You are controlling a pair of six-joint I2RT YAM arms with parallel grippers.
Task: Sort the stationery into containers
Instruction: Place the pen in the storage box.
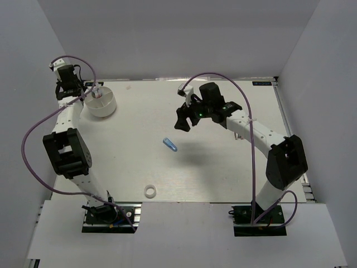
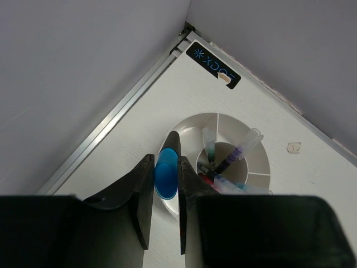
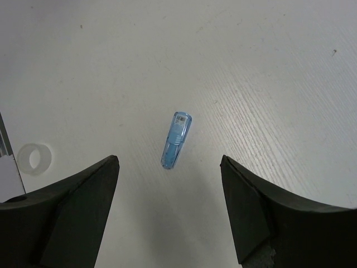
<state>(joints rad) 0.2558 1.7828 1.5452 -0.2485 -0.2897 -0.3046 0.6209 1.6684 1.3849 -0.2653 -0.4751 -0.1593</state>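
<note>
Nearest the lens, in the left wrist view: the left gripper [image 2: 165, 161], black fingers [image 2: 142, 195] pinched tight on a stubby black marker [image 2: 166, 174], blue end turned toward the camera. Held over the rim of the white tub [image 2: 261, 163], black body pointing down at it. Seen from above, at the far left corner of the table [image 1: 234, 173], just beside the left wall.

Inside the tub: thin dividers fanning out from a round middle cup. In that cup, several pens [image 2: 237, 153] leaning together, among them a teal one and a dark one with a clear cap. Possibly a red one lower down, half hidden behind the finger. Beyond the tub, at the table's corner, a black label [image 2: 215, 66].

On the other side: the right gripper [image 3: 168, 162], fingers spread wide and grasping nothing. Hangs above the middle of the table, clear of the surface. Directly under it and between the fingers in the right wrist view, a translucent blue tube [image 3: 175, 139], lying flat and touching neither finger.

Well apart from the tube, near the front edge of the table: a white tape ring [image 1: 149, 191], lying flat on its own.
</note>
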